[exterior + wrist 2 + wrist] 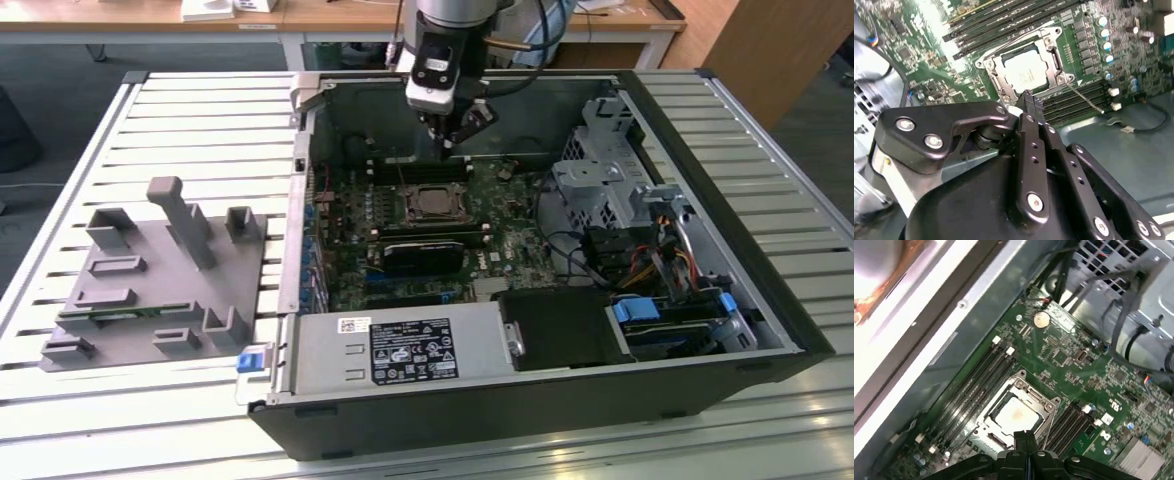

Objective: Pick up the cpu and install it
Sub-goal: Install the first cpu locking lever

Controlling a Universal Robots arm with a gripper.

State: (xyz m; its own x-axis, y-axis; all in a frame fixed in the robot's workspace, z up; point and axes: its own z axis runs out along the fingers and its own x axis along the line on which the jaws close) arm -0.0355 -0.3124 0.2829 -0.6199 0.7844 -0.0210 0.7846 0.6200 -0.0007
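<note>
Since the cpu (1026,72) lies flat inside the socket frame (1054,55), silver top up and square to the opening, the placing step looks done or close to it. That is a judgement from how it sits. In both wrist views its edges run parallel to the frame, and no corner looks raised. A thin metal rod (1085,98) runs out from one corner of the frame. I cannot tell whether it is latched.

Any further move here would call for a straight, gentle approach that neither slides the chip sideways nor catches the rod.

The tool (1029,101) hangs just above the socket's edge, apart from the cpu. Its two fingers are pressed together with nothing between them. In the exterior view it stands over the memory slots (400,172), toward the rear wall of the case.

Around the socket lies the green motherboard (501,235), with black memory slots (427,255) just beside the socket. The open computer case (761,280) rests on the slatted tabletop (200,130), toward the edge at the exterior view's right. A grey fixture (147,285) sits near the opposite edge, close beside the case.
</note>
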